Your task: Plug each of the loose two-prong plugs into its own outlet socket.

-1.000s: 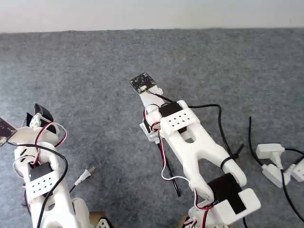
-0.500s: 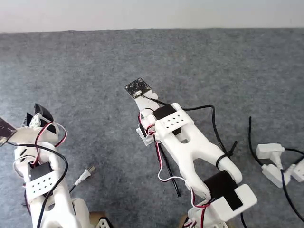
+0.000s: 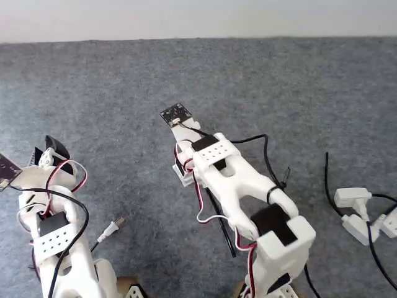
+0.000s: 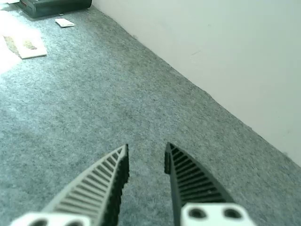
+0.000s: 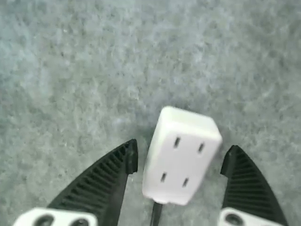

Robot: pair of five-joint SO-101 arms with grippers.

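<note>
The white outlet socket (image 5: pixel 181 155) lies on the grey carpet (image 3: pixel 124 93) in the middle of the scene, between the spread fingers of the right gripper (image 5: pixel 182 149). A loose two-prong plug (image 3: pixel 110 229) lies near left, beside the left arm. The left gripper (image 4: pixel 147 148) is slightly spread and holds nothing.

1. A grey, carpet-like counter (image 3: pixel 93 93) runs back to a plain white wall (image 3: pixel 198 18).
2. Soft, even light falls across it.
3. At one far end, a dark box (image 4: pixel 56 5), a pale sheet (image 4: pixel 26 46) and a small card (image 4: pixel 64 22) lie near the wall.
</note>
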